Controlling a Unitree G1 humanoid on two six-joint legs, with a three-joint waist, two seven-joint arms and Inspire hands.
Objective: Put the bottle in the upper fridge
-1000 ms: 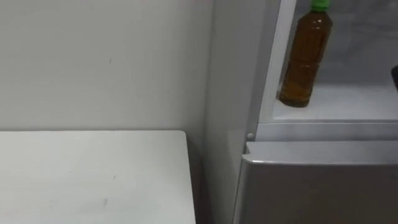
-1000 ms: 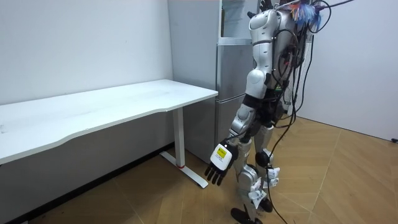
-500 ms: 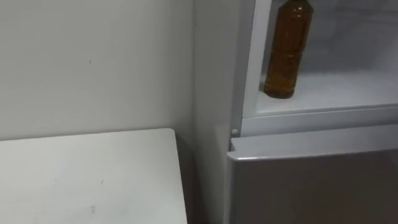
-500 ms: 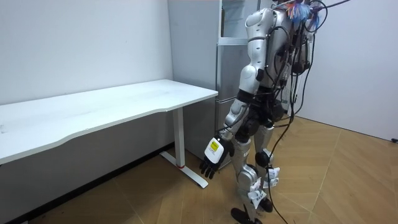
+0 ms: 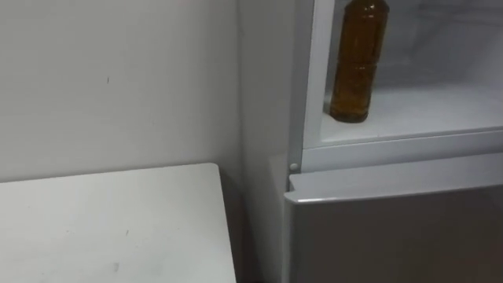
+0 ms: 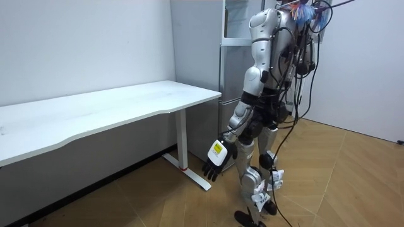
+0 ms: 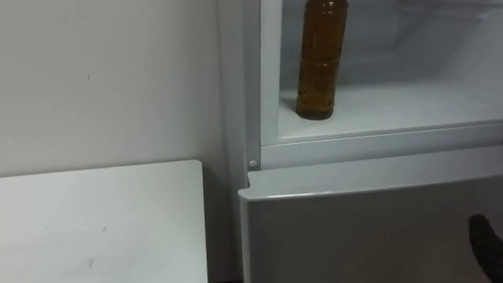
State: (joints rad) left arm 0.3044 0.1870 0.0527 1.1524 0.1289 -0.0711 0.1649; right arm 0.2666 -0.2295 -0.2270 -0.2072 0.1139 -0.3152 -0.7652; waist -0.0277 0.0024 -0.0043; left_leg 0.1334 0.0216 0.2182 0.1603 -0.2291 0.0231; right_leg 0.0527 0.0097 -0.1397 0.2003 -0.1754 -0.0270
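- In the upper fridge (image 5: 440,110), the bottle (image 5: 357,67) stands upright on the white shelf. It is close to the left inner wall and near the front lip.
- We cannot read any print on the bottle.
- To the bottle's right the shelf lies open and bare.
- Below it, the grey lower door (image 5: 393,236) is shut, its top edge just under the shelf lip.
- The table (image 5: 110,228) ends just beside the fridge's side, with a narrow dark gap between them.
- In the room view we stand facing the fridge, on wooden floor (image 6: 328,183).
- Our left hand (image 6: 216,161) hangs by the thigh, fingers relaxed and holding nothing.
- A dark sliver of the right hand (image 7: 486,240) shows before the lower door; we cannot tell its state.
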